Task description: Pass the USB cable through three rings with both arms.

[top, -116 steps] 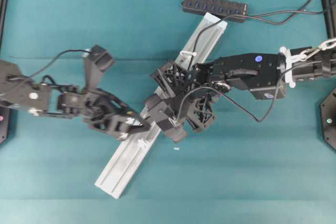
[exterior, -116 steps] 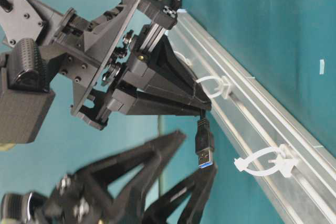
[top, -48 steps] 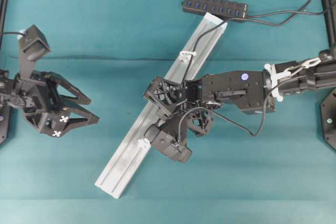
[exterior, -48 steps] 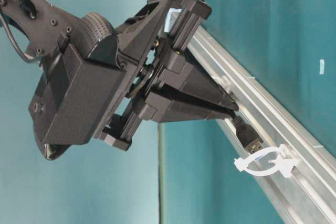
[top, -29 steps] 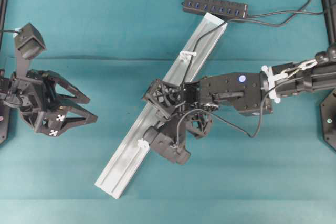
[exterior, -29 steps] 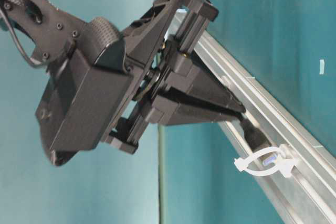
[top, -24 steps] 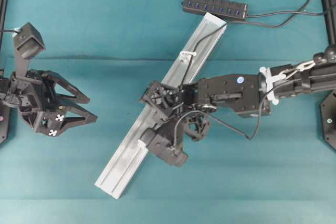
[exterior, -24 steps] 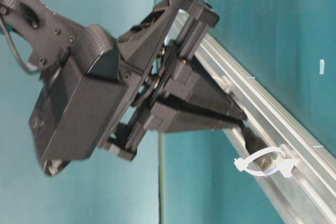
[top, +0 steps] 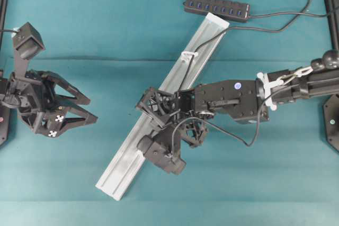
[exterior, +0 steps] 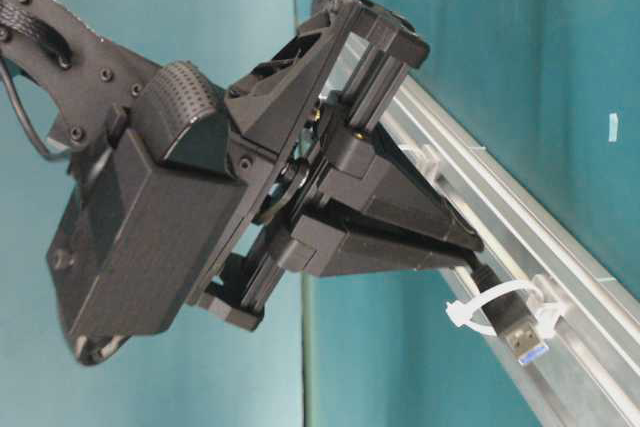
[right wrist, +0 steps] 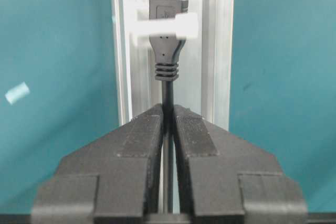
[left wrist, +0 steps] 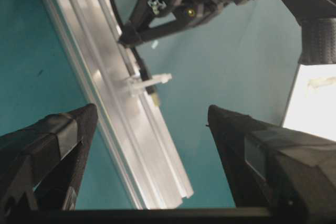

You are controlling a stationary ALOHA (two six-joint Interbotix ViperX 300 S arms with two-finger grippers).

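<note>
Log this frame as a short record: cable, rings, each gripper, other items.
USB cable: plug through the last ring, metal tip past it
middle ring: on the rail, behind the gripper
first ring: cable runs past it
right gripper: shut on the cable behind the plug
left gripper: open, apart from the rail
USB hub: beyond the rail's far end

From above, one camera looks straight down on the whole table. A second sits at table level, close along the rail (exterior: pixel 520 237). The left wrist camera looks between its own fingers across to that rail; the right wrist camera stares down it, very near. All four share the rail.
</note>
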